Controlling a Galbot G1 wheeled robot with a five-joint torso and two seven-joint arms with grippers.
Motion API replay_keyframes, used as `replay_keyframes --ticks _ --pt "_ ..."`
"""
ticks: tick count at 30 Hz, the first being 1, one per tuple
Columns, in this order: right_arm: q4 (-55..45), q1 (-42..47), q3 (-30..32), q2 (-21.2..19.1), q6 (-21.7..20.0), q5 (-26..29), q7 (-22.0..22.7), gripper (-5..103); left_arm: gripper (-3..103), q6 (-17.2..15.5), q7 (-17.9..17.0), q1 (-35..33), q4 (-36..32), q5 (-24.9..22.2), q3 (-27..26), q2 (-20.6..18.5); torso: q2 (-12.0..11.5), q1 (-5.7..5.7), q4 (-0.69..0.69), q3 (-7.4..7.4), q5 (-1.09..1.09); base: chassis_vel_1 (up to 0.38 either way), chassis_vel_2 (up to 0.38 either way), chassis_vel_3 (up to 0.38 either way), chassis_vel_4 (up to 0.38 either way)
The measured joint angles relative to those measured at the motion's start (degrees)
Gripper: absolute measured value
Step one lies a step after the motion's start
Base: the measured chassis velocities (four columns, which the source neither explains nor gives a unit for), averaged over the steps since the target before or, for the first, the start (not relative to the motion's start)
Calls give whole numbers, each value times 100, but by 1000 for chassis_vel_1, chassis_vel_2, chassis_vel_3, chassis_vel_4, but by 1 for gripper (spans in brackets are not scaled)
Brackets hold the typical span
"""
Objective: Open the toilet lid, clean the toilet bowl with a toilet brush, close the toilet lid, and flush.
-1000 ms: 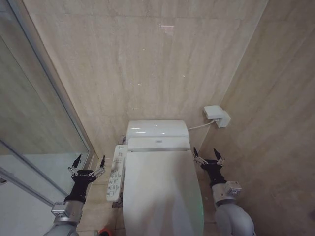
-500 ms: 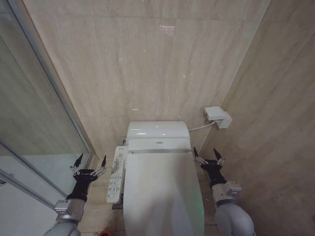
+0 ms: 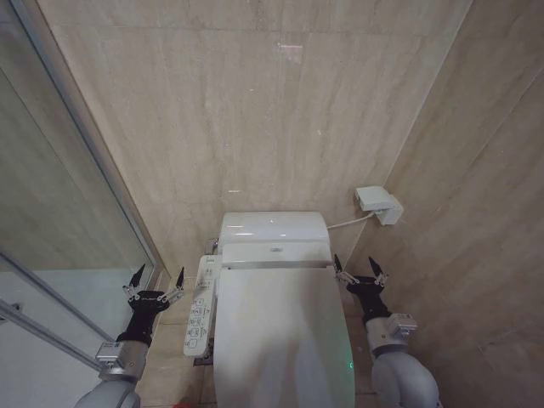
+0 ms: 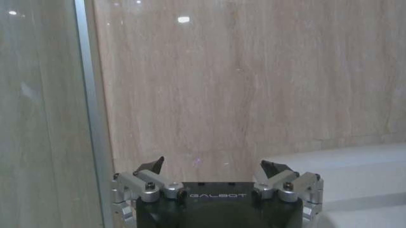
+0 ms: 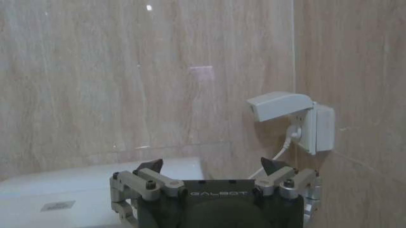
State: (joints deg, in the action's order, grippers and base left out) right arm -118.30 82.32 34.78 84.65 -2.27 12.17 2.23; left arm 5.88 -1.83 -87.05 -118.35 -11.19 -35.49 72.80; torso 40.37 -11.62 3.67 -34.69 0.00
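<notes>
Lying shut, toilet lid [image 3: 280,331] sits between both spread hands [image 3: 155,283] [image 3: 359,270].

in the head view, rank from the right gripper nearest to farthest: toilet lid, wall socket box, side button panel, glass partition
From the right gripper:
1. toilet lid, just to its left
2. wall socket box, above on the right wall
3. side button panel, across the toilet
4. glass partition, far left

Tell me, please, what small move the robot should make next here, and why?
Probably bring the right end effector inward to the toilet lid edge. The lid lies closed over the toilet bowl, and both end effectors are open and empty beside the toilet, the left end effector beyond the side button panel.
</notes>
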Motion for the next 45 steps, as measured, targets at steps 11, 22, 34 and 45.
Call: replay_keyframes --ticks 11,22,34,45 --pt "0 0 0 0 0 0 0 100 100 46 39 10 26 -13 -5 -2 0 0 1 0 0 -11 9 15 -13" --pt "0 0 0 0 0 0 0 100 100 53 54 8 20 -16 -10 0 0 -1 0 0 0 -9 7 9 -9" --pt "0 0 0 0 0 0 0 100 100 77 82 42 73 -28 -7 -10 0 0 0 0 0 -5 4 4 -5" --pt "0 0 0 0 0 0 0 100 100 81 104 96 128 -28 25 -8 0 1 0 1 0 -5 10 4 -4"
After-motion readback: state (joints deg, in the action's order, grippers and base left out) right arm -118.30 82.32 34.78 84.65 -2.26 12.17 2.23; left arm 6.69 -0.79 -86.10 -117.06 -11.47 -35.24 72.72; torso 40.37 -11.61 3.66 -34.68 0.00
